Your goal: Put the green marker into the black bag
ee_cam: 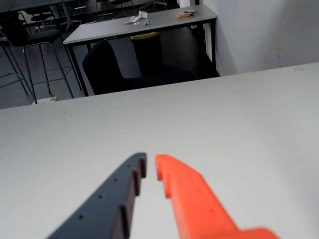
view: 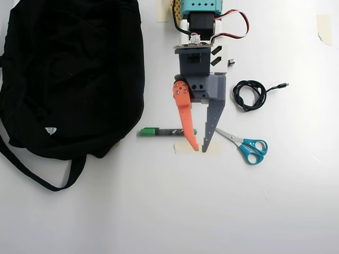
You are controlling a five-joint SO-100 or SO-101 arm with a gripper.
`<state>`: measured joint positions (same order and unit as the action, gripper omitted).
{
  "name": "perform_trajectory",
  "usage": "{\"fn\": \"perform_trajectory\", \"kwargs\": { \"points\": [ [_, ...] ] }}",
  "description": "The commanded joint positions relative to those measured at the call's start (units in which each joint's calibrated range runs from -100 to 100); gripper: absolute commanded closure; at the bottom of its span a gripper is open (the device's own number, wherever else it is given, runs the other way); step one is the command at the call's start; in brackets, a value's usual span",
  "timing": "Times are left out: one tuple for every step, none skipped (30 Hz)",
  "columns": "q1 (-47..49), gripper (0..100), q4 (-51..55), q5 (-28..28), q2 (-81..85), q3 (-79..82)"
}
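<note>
The claw (view: 201,150) hangs above the white counter (view: 159,211) with its orange finger and its dark grey finger drawn nearly together at the tips, a narrow slit between them, and nothing held. The wrist view confirms this: the two fingertips of the claw (ee_cam: 150,165) sit close with bare counter (ee_cam: 249,124), then chairs and another table beyond them, and neither task object shows there. In the overhead view the green marker (view: 164,131) lies flat on the counter, running crosswise under the orange finger, with its green cap to the left of the claw and its far end just emerging on the finger's other side; whether the finger touches it cannot be told from above. The black bag (view: 74,74) lies slumped well to the left of the claw, beyond the marker's cap end, its strap trailing toward the lower left. To the right of the claw lie scissors (view: 246,145) with blue handles and, further up, a coiled black cable (view: 251,94); a strip of tape (view: 183,147) sits under the fingertips. Judgement: the step in hand is the approach to the marker, pick-up not yet made. The next move appears to call for spreading the fingers, shifting so they straddle the barrel, descending and closing, then carrying left to the bag.
</note>
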<state>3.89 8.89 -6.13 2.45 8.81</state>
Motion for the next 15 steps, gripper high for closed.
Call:
{"fn": "perform_trajectory", "kwargs": {
  "points": [
    [-0.3, 98, -0.9, 0.4, 0.5, -2.0],
    [-0.4, 98, -0.6, 0.4, 0.5, -1.9],
    [-0.4, 98, -0.1, 0.4, 0.5, -1.8],
    [-0.4, 98, -0.1, 0.4, 0.5, -1.6],
    [-0.4, 98, -0.1, 0.4, 0.5, -1.1],
    [-0.4, 98, -0.1, 0.4, 0.6, -0.6],
    [-0.4, 98, -0.1, 0.4, 0.6, -0.2],
    [-0.4, 98, -0.1, 0.4, 0.6, 0.2],
    [-0.4, 98, 0.2, 0.4, 0.9, 0.8],
    [-0.3, 98, 0.7, 0.4, 1.1, 1.0],
    [-0.2, 98, 1.6, 0.4, 1.4, 1.0],
    [-0.2, 98, 2.7, 0.4, 1.5, 1.0],
    [0.0, 98, 3.7, 0.4, 1.7, 1.0],
    [0.1, 98, 5.3, 0.4, 1.8, 0.8],
    [0.1, 98, 6.1, 0.4, 1.8, 0.7]
  ]
}}
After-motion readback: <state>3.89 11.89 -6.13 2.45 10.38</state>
